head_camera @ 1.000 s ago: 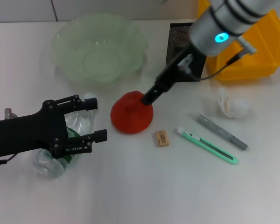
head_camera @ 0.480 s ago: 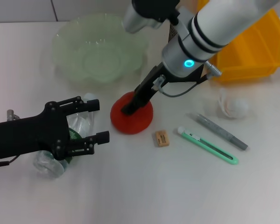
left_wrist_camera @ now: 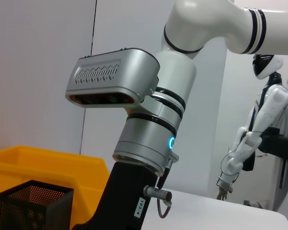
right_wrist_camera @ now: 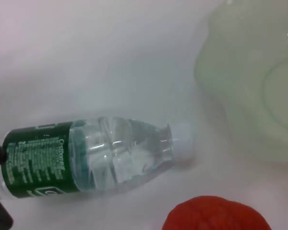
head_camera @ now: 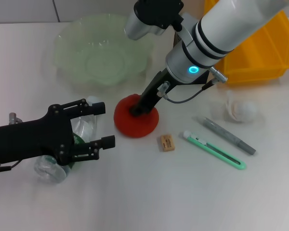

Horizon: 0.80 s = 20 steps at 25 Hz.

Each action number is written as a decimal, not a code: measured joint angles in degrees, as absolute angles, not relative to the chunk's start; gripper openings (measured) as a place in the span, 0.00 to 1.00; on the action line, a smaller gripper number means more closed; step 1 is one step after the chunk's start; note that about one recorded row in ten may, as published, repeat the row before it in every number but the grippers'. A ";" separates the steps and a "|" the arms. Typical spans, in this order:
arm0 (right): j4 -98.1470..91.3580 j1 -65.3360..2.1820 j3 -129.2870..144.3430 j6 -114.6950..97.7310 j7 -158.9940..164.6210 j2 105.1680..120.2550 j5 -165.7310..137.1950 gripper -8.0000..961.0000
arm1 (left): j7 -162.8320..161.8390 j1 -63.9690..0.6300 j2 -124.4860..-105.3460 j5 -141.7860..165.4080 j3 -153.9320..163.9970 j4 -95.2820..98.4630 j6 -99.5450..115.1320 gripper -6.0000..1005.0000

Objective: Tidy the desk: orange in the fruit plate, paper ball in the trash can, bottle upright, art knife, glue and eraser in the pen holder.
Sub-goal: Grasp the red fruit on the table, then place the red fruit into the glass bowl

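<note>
The red-orange orange [head_camera: 127, 124] lies mid-table, also in the right wrist view [right_wrist_camera: 216, 215]. My right gripper [head_camera: 137, 109] is down on its top, touching it. The clear bottle with a green label [head_camera: 58, 163] lies on its side under my left gripper [head_camera: 103, 125], which is open and hovers over it; the right wrist view shows the bottle [right_wrist_camera: 96, 155] too. The green glass fruit plate [head_camera: 103, 48] is at the back. The eraser [head_camera: 167, 142], green art knife [head_camera: 214, 150], grey glue stick [head_camera: 229, 135] and white paper ball [head_camera: 241, 109] lie to the right.
A yellow bin [head_camera: 260, 53] stands at the back right. The black mesh pen holder [left_wrist_camera: 33, 206] stands beside it, mostly hidden behind my right arm in the head view. The right arm stretches over the middle of the table.
My right gripper has swung left and come down onto the top of the orange. My left gripper has edged slightly right over the bottle.
</note>
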<state>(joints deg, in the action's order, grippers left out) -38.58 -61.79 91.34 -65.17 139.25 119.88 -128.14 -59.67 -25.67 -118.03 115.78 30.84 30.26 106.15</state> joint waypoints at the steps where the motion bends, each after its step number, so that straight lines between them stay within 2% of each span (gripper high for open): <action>1: -38.58 -61.79 91.34 -65.17 139.25 119.88 -128.14 0.53 | -59.67 -25.67 -118.03 115.78 30.84 30.26 106.15 0.79; 9: -40.50 -61.49 91.31 -68.25 139.20 119.83 -128.17 0.22 | -59.65 -25.66 -118.03 115.73 30.59 30.32 106.31 0.79; 14: -49.72 -59.29 88.38 -78.53 140.13 119.13 -129.93 0.17 | -59.75 -25.64 -117.95 115.72 30.55 30.32 106.40 0.79; 20: -63.83 -57.94 77.21 -87.47 141.70 119.16 -137.56 0.13 | -59.68 -25.58 -117.95 115.73 30.63 30.32 106.50 0.79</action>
